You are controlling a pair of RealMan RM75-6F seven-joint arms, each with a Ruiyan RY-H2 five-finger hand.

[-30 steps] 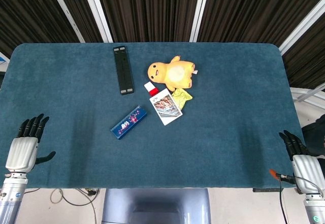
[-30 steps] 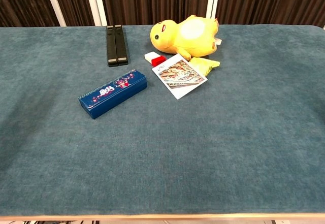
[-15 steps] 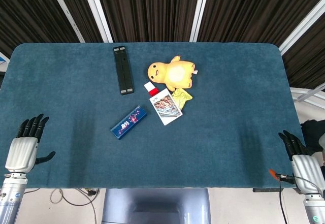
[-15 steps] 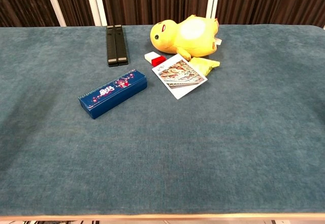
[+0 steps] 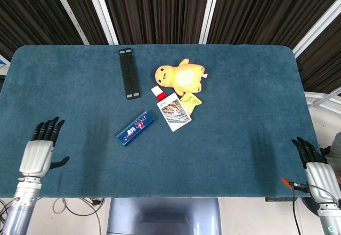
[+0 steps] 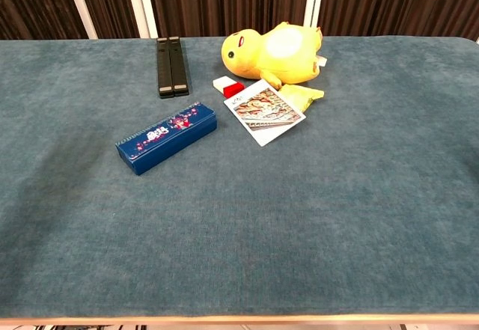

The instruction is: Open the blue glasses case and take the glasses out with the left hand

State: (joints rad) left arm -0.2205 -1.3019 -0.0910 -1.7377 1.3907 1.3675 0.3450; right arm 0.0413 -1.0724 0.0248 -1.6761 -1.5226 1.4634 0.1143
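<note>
Waiting shut: blue glasses case [image 5: 135, 128] lies mid-tabletop [image 5: 240, 96], well apart from both hands.
Left hand [image 5: 37, 156] and right hand [image 5: 318, 171] empty, fingers spread; case looks rigid, light, likely slick, so grip its long sides.

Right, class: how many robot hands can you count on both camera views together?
2. The left robot hand sits at the table's near-left edge, the right robot hand at the near-right corner. Neither shows in the chest view.

The glasses case [image 5: 135, 128] is lying ahead and right of the left hand [image 5: 38, 152], far left of the right hand [image 5: 314, 165], on the surface [image 5: 240, 112].
</note>
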